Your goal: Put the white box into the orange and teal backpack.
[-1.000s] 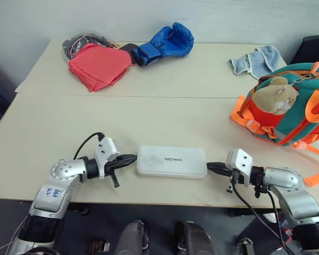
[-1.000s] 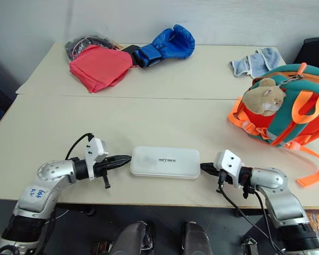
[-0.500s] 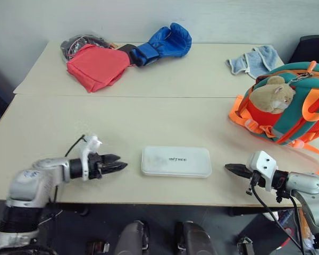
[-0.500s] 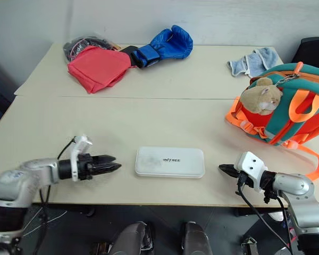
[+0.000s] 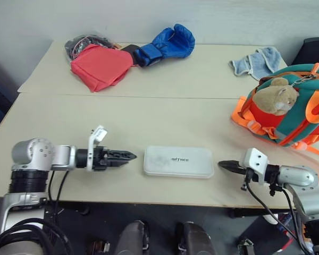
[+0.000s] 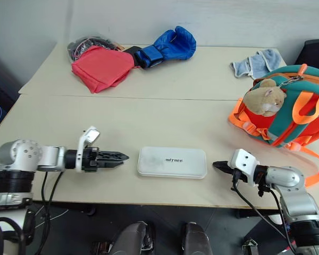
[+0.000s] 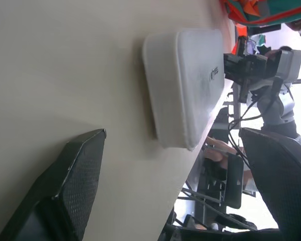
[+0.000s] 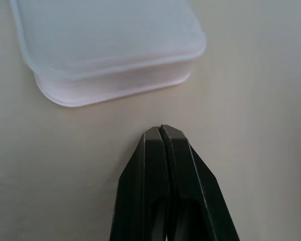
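- White box (image 5: 178, 161): lies flat on the bench (image 5: 149, 122), near front edge, lid up w/ small dark lettering. Nothing touches it.
- Orange and teal backpack (image 5: 287, 114): stands at robot's right side of bench, well apart from box; tan plush toy (image 5: 276, 96) on its front. Cannot tell from here whether the top is unzipped.
- Left end effector (image 5: 128, 156): just beside box's left short end, a small gap between, pointing at it. Fingers spread wide in the wrist view, one black pad (image 7: 70, 186) on each side of frame, box between them further off. Released, grasping nothing.
- Right end effector (image 5: 224, 165): just beside box's right short end, not touching. Fingers (image 8: 163, 181) pressed together, clenched on nothing.
- Progress: task at start. Box not gripped, not lifted, not in backpack. All of it is left: take hold, lift, carry to the right, drop into bag.
- Judgement: both arms flank the short ends, so a two-sided hold looks likely; the clenched right side can only push as it stands.
- Other items at far side, not involved: red cloth bag (image 5: 100, 66), blue boxing glove (image 5: 167, 42), light blue cloth (image 5: 257, 60).
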You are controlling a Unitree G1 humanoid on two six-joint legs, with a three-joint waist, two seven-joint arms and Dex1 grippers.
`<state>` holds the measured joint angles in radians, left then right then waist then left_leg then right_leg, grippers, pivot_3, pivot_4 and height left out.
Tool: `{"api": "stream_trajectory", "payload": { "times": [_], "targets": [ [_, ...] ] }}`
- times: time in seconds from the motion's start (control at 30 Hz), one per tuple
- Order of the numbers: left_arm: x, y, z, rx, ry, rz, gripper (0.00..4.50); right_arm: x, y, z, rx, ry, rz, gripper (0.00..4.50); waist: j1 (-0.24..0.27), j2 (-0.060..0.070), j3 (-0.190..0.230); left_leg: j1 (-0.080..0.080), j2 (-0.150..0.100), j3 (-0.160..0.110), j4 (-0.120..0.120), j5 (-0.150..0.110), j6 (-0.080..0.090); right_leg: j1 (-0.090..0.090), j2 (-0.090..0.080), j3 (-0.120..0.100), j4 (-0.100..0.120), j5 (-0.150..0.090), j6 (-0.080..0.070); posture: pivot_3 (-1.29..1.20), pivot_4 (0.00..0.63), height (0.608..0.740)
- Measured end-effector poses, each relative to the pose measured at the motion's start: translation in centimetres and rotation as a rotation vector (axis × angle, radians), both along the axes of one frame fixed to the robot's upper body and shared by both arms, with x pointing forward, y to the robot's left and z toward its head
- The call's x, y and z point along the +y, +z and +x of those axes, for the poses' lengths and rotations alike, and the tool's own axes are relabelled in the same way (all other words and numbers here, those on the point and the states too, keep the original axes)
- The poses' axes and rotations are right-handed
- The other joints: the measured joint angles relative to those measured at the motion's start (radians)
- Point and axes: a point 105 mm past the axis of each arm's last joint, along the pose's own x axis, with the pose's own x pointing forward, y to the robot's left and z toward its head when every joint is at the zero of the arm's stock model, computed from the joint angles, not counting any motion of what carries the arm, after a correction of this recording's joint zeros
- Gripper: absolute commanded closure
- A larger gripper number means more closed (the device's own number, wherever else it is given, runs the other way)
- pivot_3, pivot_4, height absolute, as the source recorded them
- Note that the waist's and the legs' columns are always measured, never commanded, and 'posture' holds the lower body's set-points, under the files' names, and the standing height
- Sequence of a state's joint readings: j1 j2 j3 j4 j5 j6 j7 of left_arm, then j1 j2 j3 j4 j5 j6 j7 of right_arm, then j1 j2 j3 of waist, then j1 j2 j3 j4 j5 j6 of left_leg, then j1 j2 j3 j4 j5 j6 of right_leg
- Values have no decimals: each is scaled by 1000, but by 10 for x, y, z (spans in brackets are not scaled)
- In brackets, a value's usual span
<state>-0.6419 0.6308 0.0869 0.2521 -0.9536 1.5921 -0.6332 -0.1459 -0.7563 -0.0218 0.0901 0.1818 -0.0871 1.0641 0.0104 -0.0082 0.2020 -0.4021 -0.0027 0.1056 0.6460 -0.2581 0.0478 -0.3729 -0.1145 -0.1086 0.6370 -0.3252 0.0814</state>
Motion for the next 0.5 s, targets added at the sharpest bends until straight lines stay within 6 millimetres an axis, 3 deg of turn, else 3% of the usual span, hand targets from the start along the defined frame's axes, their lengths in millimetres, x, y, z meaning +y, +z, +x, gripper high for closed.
{"api": "stream_trajectory", "payload": {
  "times": [0.4,0.5],
  "targets": [
    [-38,-1,13,41,-7,-62,21,20,2,17,-16,52,4,4500,13,-1,-2,1,0,0,2,0,0,2,0,0,1,0,0,0,150,740],
    [-50,-5,10,56,-38,-74,644,25,1,18,-21,52,21,4500,13,-1,-2,1,0,-1,2,0,0,2,0,0,1,0,0,0,150,740]
  ]
}}
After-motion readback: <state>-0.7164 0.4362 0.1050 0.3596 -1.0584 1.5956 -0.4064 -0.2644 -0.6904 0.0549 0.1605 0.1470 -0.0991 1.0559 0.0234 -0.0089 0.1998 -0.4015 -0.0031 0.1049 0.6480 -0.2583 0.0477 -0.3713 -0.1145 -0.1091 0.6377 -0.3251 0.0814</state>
